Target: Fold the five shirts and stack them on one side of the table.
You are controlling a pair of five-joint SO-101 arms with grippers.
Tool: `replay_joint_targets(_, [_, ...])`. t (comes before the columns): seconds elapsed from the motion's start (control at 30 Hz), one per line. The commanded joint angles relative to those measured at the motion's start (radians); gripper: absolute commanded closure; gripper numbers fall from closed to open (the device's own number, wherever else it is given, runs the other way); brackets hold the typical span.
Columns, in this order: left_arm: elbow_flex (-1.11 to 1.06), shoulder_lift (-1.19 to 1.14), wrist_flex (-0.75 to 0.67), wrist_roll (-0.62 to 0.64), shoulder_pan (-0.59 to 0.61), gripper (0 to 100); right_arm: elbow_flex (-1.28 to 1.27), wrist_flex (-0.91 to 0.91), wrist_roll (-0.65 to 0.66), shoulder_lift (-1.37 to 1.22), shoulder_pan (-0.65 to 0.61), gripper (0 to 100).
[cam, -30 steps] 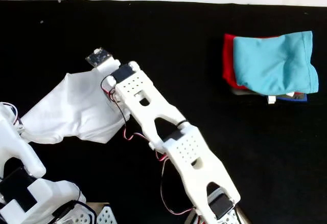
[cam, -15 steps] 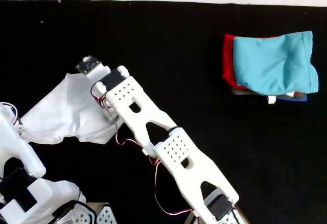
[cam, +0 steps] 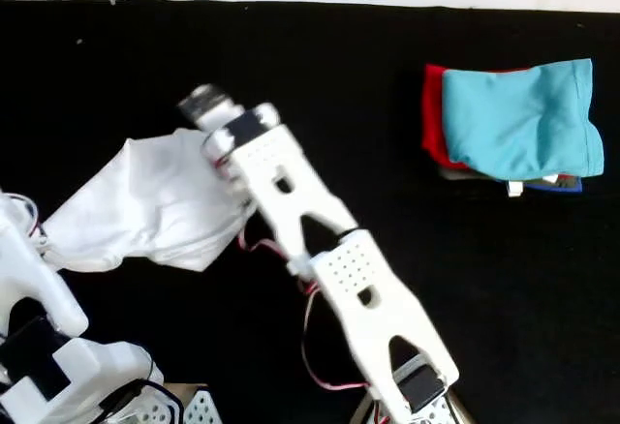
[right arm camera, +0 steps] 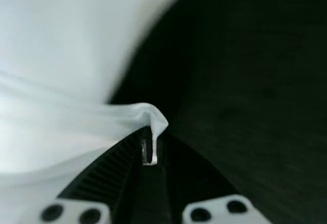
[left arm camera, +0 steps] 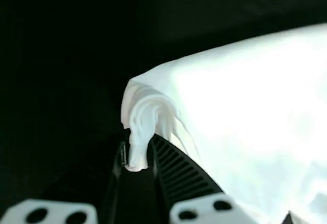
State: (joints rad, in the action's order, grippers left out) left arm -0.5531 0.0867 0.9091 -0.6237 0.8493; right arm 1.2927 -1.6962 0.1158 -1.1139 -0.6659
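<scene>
White shirt (cam: 145, 206), the last one loose on the black table (cam: 368, 56), is stretched between my two arms well apart from the folded stack (cam: 518, 124), towards the opposite side of the table from it. My left gripper (left arm camera: 137, 155) is clamped on a bunched corner of cloth at the shirt's end farthest from the stack. My right gripper (right arm camera: 151, 152) pinches a thin fold of hem at the edge nearer the stack, its jaws closed tight on the fabric. The stack shows a turquoise shirt (cam: 523, 119) on top, a red shirt (cam: 433, 114) under it, and slivers of blue and grey below. From that I judge four are done and this fifth is mid-fold, not yet flattened into a neat packet. The next move, as I read it, calls for both arms to work in step: bring one held edge over onto the other while the cloth stays taut, lay it down square, and only then let go. After that the folded piece has to cross the table and land on top of the stack without sliding the turquoise shirt off.
</scene>
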Motion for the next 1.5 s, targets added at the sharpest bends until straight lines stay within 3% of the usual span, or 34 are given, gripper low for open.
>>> replay_joint_targets(0.0, [0.056, 0.015, 0.13, 0.009, -0.088, 99, 0.127, -0.054, -0.003, 0.13, 0.107, 99.2])
replay_joint_targets(0.13, [0.268, 0.008, 0.381, 0.161, -0.162, 96, 0.171, -0.065, -0.003, 0.182, 0.185, 99.2])
replay_joint_targets(0.3, [0.475, 0.004, 0.617, 0.186, -0.257, 82, 0.168, -0.067, 0.012, 0.24, 0.246, 99.2])
replay_joint_targets(0.6, [0.479, 0.004, 0.64, 0.184, -0.254, 79, 0.108, -0.071, 0.075, 0.355, 0.26, 99.3])
replay_joint_targets(0.73, [0.475, 0.004, 0.669, 0.147, -0.243, 79, -0.122, -0.07, 0.075, 0.598, 0.259, 99.3])
replay_joint_targets(0.93, [0.354, 0.004, 0.772, -0.034, -0.312, 79, -0.489, -0.064, 0.127, 0.917, 0.265, 99.3])
replay_joint_targets(1.03, [0.285, 0.004, 0.701, -0.048, -0.374, 79, -0.518, -0.039, 0.143, 1.012, 0.265, 99.3])
replay_joint_targets(1.23, [0.079, 0.004, 0.37, -0.043, -0.516, 79, -0.516, 0.036, 0.14, 1.064, 0.282, 99.3])
replay_joint_targets(1.47, [0.022, -0.044, 0.078, -0.041, -0.455, 79, -0.515, 0.019, 0.14, 1.11, 0.41, 99.3])
